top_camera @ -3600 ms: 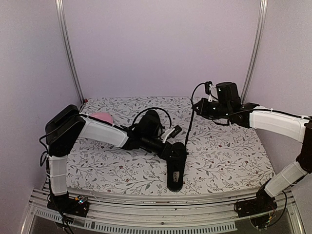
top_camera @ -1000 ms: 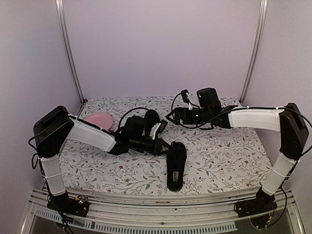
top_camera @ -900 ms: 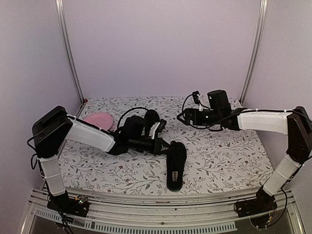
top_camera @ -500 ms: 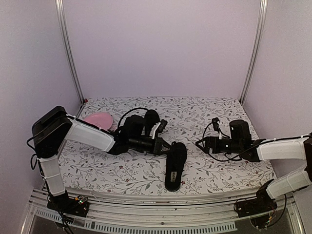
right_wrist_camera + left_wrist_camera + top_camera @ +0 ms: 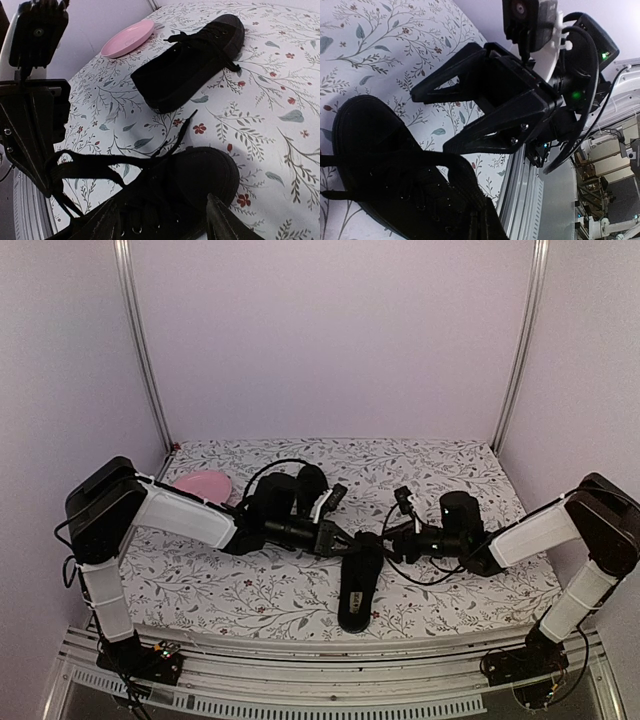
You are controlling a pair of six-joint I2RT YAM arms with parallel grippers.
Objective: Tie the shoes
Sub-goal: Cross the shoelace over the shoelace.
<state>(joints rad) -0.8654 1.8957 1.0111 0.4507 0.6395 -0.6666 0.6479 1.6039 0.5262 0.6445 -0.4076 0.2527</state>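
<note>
The right tool point(image 5: 386, 542) has swung down from the far side of the flower-patterned table point(image 5: 470, 590) to 3 o'clock of the near all-black flat shoe point(image 5: 358, 585), its fingers spread above the toe. The left tool point(image 5: 337, 537) is pressed together at the shoe's 10 o'clock, pinching its thin black lace point(image 5: 115, 161) in a slack loop. A second grasp on the lace looks imminent. The other black shoe point(image 5: 310, 483) lies at 11 o'clock, beside a round pink plate point(image 5: 203, 483). The pale insole label point(image 5: 354, 592) is unreadable.
</note>
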